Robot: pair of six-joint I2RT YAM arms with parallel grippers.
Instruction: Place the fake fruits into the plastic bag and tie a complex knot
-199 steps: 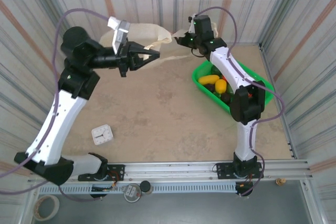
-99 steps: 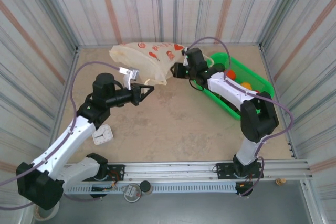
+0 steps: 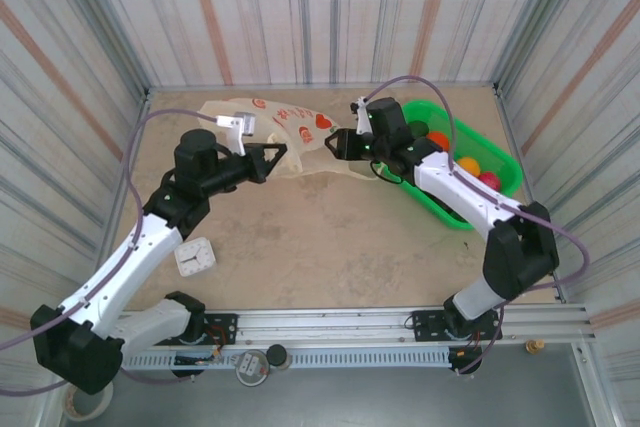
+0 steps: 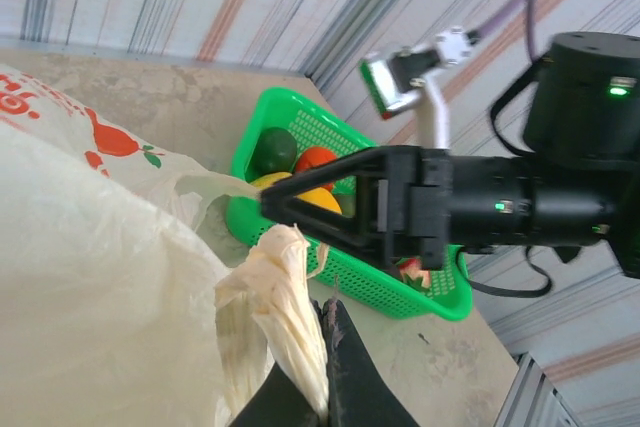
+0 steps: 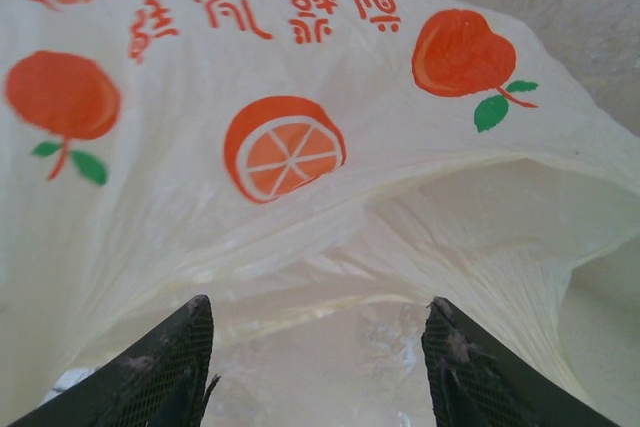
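Note:
The cream-yellow plastic bag [image 3: 290,127] with red fruit prints hangs from my left gripper at the back centre. My left gripper [image 3: 275,155] is shut on one bunched, loose handle strip [image 4: 285,317] of the bag, pinched between its fingertips [image 4: 345,367]. My right gripper [image 3: 337,143] is open at the bag's right edge, its fingers [image 5: 180,367] spread just above the bag's film [image 5: 300,77] with nothing between them. The fake fruits [image 3: 468,163] lie in the green basket [image 3: 505,162]: green [image 4: 272,150], red-orange [image 4: 315,160] and yellow [image 4: 300,192] ones show.
The rigid green basket [image 4: 400,277] stands at the right, close behind the right arm [image 3: 450,182]. A small white square object [image 3: 195,256] lies at the front left. Striped walls close in on three sides.
Both arms have come down from a high lift. The bag has come lower but is still held up off the table, with the left gripper still holding its handle strip.

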